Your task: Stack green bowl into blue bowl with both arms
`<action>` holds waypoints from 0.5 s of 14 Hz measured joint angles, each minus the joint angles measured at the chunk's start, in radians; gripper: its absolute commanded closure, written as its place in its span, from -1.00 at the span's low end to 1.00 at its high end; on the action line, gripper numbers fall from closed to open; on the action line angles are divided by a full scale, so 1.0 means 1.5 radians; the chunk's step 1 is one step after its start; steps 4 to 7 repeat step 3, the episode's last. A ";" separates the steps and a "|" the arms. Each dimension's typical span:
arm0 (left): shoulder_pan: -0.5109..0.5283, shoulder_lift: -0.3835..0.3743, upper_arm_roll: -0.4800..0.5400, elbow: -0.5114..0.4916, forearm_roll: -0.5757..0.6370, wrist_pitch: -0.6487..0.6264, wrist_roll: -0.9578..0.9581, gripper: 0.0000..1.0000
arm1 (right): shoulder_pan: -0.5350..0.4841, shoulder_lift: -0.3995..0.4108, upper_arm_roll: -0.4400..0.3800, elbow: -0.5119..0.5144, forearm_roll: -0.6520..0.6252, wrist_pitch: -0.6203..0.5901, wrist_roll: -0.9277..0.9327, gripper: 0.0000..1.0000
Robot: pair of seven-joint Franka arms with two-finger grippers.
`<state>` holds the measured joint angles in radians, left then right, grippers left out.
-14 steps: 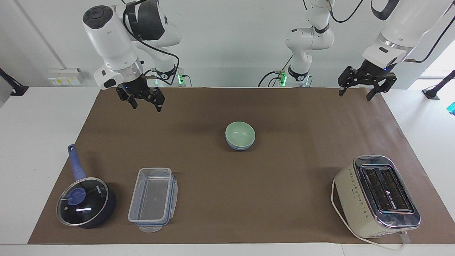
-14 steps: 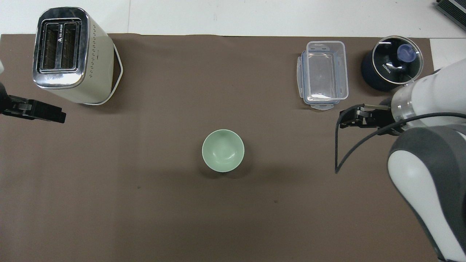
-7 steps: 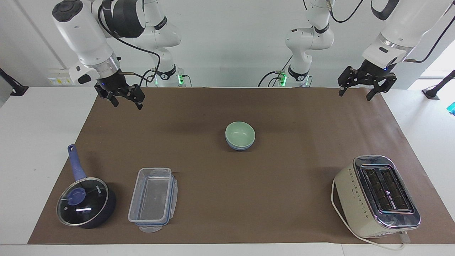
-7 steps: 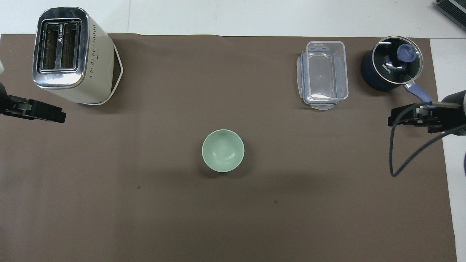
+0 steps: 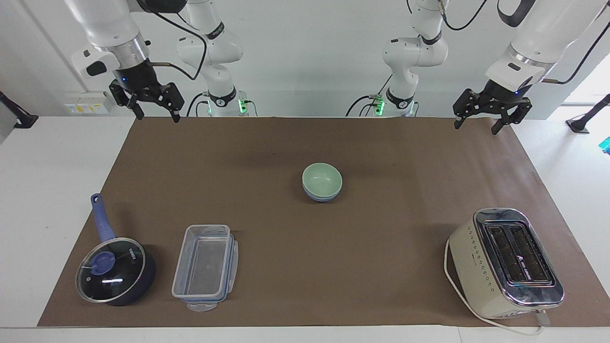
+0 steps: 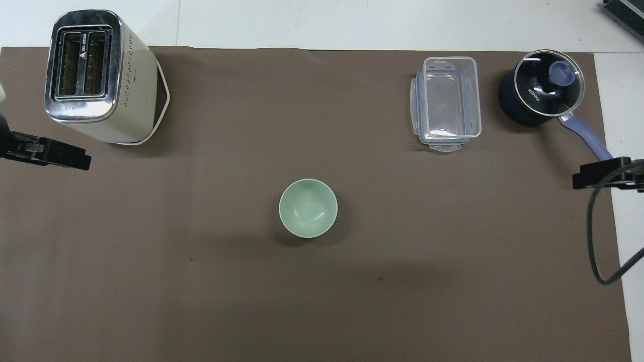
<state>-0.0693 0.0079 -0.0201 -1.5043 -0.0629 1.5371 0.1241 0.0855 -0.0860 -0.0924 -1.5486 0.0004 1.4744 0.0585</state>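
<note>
Currently logged:
Green bowl (image 5: 322,178): nested in blue bowl (image 5: 322,195), mid-table.
Left hand (image 5: 478,126): raised, fingers spread, empty.
Right hand (image 5: 157,116): raised, fingers spread, empty.

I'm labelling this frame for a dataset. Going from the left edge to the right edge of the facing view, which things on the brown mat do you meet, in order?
Saucepan → clear plastic container → green bowl nested in the blue bowl → toaster.

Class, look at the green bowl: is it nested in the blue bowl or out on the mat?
Nested. The green bowl sits upright inside the blue bowl, whose rim shows only beneath it; neither pincer is near.
</note>
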 measured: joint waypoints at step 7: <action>0.000 0.000 0.000 0.000 0.000 0.000 0.000 -1.00 | 0.000 0.000 -0.001 0.000 -0.003 -0.002 -0.011 -1.00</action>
